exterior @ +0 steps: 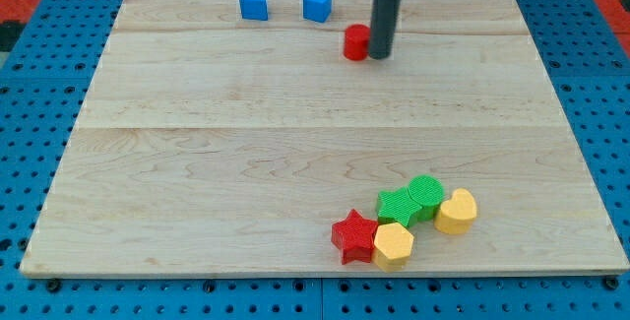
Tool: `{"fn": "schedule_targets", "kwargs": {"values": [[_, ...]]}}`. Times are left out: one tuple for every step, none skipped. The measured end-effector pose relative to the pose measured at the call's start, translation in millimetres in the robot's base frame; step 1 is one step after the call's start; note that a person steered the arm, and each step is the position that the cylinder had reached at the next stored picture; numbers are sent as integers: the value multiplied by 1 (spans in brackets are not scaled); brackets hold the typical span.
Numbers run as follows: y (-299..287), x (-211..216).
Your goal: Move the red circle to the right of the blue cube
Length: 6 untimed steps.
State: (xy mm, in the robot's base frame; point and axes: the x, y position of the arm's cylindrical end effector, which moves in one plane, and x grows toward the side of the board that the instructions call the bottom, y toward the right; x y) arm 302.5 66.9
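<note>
Nearest, on the desk point(197, 162), a red star point(353, 237), two yellow blocks point(394, 244) point(457, 211) and two green blocks point(398, 205) point(426, 193) cluster together. Farther back sits the red circle point(355, 41), a small cylinder, right of and nearer than the blue cube point(317, 3). No pincer shows; my tip point(380, 55) touches the circle's right side. A second blue block point(254, 4) lies far left.

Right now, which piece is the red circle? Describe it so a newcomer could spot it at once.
Start at the wooden board and look to its top edge, where two blue blocks sit. The red circle lies just right of and below the blue cube, touching my tip. The only other red piece, the red star, sits near the bottom.
</note>
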Motion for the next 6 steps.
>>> {"fn": "schedule_targets", "kwargs": {"values": [[-15,39],[-63,18],[15,1],[20,-11],[-26,14],[-6,-13]]}}
